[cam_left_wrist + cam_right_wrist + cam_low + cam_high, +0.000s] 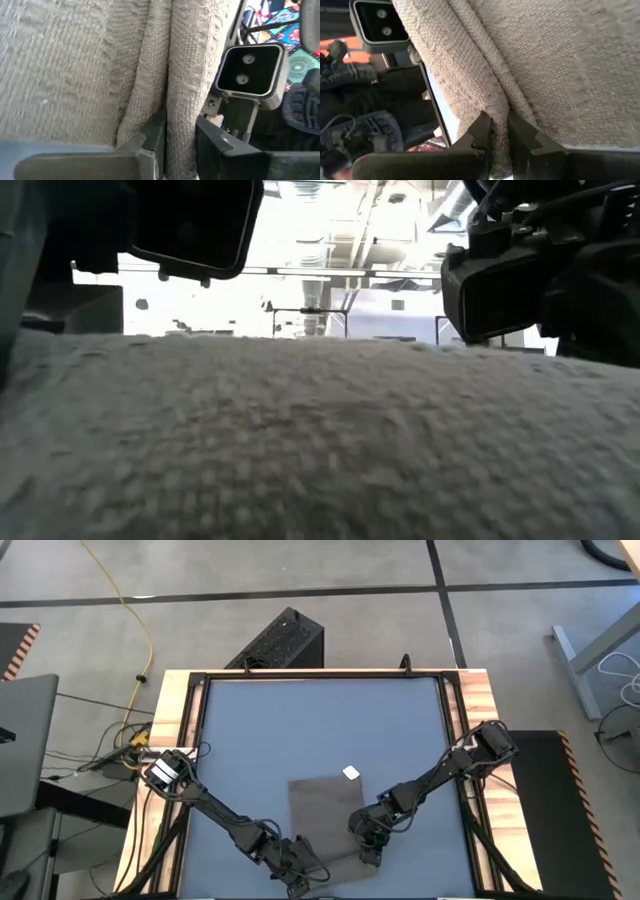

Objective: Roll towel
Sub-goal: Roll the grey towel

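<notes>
Towel (pixel 325 815) lies on desk (pixel 300 720), near front edge, between arms; white tag (pixel 351 774) at far corner. Left gripper (pixel 177 145) at towel's near-left edge, fingers narrow, fold of cloth pinched between them. Right gripper (pixel 499 135) at near-right edge, fingers clamped on folded hem. Towel weave fills low view.

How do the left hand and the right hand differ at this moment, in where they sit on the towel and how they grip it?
The left hand is at the towel's near left corner; the right hand sits at its right edge, a little farther up the table. In the wrist views, the right hand's fingers close tightly on a thin fold, while the left hand's fingers stand slightly wider around a thicker fold. Both pinch a raised fold of the towel's near end.
</notes>
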`<action>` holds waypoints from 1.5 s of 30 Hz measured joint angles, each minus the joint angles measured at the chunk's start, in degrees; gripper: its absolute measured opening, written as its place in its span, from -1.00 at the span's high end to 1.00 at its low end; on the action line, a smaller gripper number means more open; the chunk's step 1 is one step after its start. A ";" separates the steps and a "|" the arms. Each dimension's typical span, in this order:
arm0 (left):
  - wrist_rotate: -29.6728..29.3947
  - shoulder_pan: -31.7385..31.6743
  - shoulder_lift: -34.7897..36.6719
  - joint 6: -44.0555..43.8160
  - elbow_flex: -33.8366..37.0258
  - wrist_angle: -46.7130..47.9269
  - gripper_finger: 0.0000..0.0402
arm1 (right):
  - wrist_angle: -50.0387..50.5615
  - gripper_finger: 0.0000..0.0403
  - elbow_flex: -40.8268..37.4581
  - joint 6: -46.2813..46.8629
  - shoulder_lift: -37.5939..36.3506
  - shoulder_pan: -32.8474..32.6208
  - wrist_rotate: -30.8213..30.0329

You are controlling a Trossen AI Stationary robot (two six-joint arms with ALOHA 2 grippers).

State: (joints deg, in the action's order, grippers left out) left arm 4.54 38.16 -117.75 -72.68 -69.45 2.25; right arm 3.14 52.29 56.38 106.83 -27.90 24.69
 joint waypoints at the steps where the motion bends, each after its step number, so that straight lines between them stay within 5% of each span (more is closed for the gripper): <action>1: 0.26 -0.11 0.33 0.23 0.00 0.47 0.66 | 0.23 0.72 0.00 0.56 -0.19 0.02 -0.45; 7: -0.64 -0.34 4.98 6.10 0.39 6.30 0.65 | 0.27 0.71 0.00 2.60 -0.18 0.31 -1.59; 12: -1.79 -0.53 13.23 7.58 0.56 21.29 0.67 | 1.80 0.68 -0.23 3.93 -0.11 1.04 -1.83; 16: -13.35 0.61 18.75 11.77 0.57 21.71 0.67 | 2.17 0.68 -0.26 4.33 -0.04 1.64 -2.57; 21: -30.75 2.01 18.40 26.26 0.33 3.46 0.67 | 2.36 0.68 -0.24 5.62 -0.04 1.99 -2.76; 32: -11.34 -5.89 5.68 31.01 0.35 -10.78 0.98 | 2.41 0.67 -0.24 8.49 -0.05 2.01 -3.33; 45: -9.35 -8.31 4.17 34.80 0.22 -3.73 1.00 | -0.09 0.66 -0.43 8.72 0.00 2.02 -3.00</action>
State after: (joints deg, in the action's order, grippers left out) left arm -4.80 29.85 -113.58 -37.88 -69.23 -1.48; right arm 3.05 51.86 65.09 106.83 -25.88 21.69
